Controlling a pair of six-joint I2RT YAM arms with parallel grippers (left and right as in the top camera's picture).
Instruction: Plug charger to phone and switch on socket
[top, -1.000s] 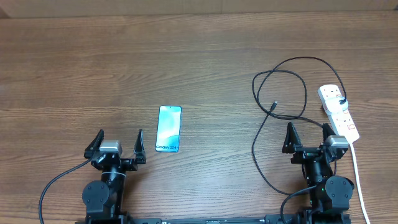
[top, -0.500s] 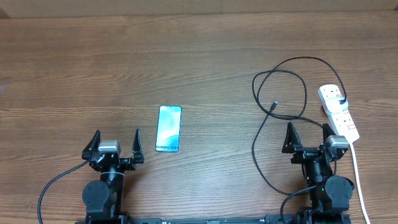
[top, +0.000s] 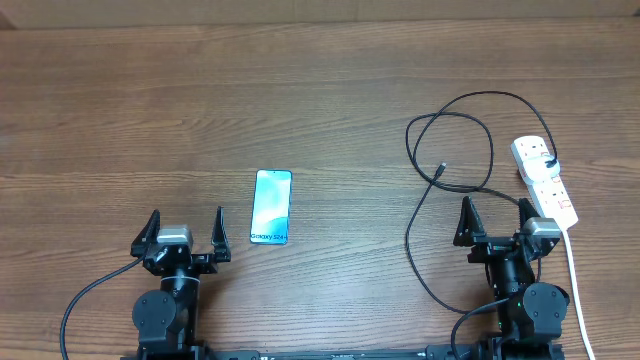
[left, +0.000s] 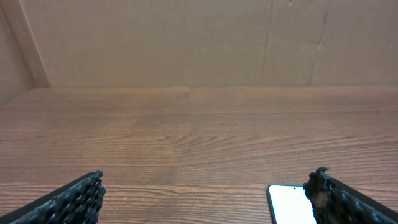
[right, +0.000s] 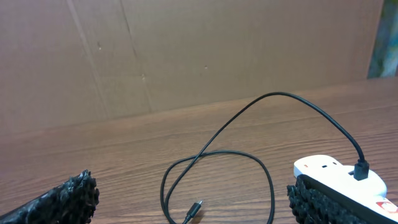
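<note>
The phone (top: 271, 206) lies flat on the wooden table with its light blue screen up, just right of and beyond my left gripper (top: 185, 225); its white corner (left: 287, 202) shows by the right finger in the left wrist view. The charger cable (top: 470, 140) loops across the right side, its small plug tip (top: 441, 168) free on the wood; the same tip (right: 194, 208) lies between my right fingers' line of sight. Its black plug head (top: 549, 160) sits in the white socket (top: 543, 180). My right gripper (top: 496, 213) stands open beside the socket (right: 329, 171).
The socket's thick white cord (top: 577, 290) runs down to the table's front edge at the right. A brown board wall (left: 186, 43) closes off the far side of the table.
The left arm has shifted slightly to the left. Everything else is still.
</note>
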